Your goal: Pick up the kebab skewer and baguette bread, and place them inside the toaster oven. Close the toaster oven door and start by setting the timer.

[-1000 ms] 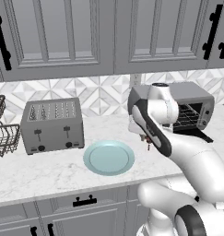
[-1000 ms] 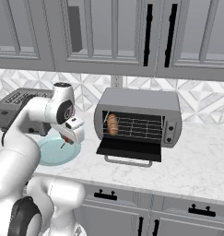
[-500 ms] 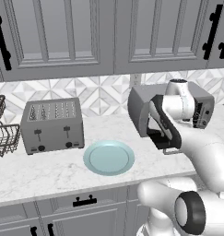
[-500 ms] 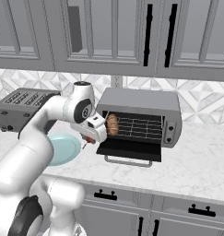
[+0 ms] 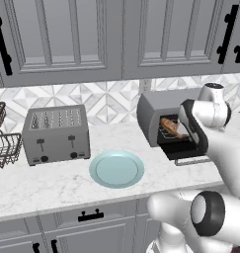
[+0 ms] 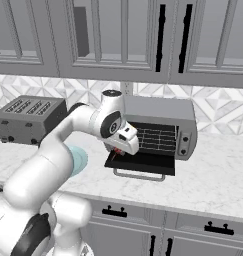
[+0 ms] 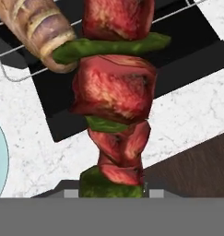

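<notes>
Red-and-green skewer [image 7: 114, 99] gripped in the hand [image 6: 124, 145], hovering over open oven [image 6: 160, 131] door [image 6: 141, 162], baguette [image 5: 172, 127] already on rack; insertion step, next push skewer inward onto rack beside baguette, then release.

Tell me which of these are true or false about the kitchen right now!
1. The baguette bread lies inside the toaster oven. True.
2. The toaster oven door is shut. False: it hangs open, flat out in front.
3. The hand holds the kebab skewer. True.
4. The teal plate has bread on it. False: nothing lies on it.
5. The four-slot toaster stands right of the plate. False: it stands left of it.
</notes>
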Available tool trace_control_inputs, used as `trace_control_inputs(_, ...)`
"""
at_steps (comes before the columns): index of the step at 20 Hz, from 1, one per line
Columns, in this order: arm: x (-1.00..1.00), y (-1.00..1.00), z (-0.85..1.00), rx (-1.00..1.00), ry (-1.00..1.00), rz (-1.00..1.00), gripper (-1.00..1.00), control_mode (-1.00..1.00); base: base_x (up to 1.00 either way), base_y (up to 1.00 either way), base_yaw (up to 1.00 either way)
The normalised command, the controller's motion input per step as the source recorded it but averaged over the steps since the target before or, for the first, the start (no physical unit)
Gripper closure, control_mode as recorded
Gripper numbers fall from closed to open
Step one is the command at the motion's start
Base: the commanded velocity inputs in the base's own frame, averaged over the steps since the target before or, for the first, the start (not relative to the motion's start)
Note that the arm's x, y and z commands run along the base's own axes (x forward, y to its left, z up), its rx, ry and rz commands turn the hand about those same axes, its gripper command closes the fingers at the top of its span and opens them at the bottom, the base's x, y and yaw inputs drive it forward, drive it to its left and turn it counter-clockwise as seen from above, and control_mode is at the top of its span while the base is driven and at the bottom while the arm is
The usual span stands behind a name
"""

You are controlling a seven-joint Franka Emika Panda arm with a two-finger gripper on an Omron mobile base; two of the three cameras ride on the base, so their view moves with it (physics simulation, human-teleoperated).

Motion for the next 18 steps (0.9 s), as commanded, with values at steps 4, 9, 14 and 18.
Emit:
trace_control_inputs(4,0.43,-0.54,0.01,0.00,0.00,0.06,1.00,-1.00,0.00,0.00,0.00)
trace_control_inputs(9,0.34,-0.31,0.02,0.00,0.00,0.01,1.00,-1.00,0.00,0.00,0.00)
trace_control_inputs(14,0.42,-0.18,-0.08,0.00,-0.01,0.04,1.00,-1.00,0.00,0.00,0.00)
trace_control_inputs(18,0.21,-0.15,-0.33,0.00,-0.03,0.06,1.00,-1.00,0.00,0.00,0.00)
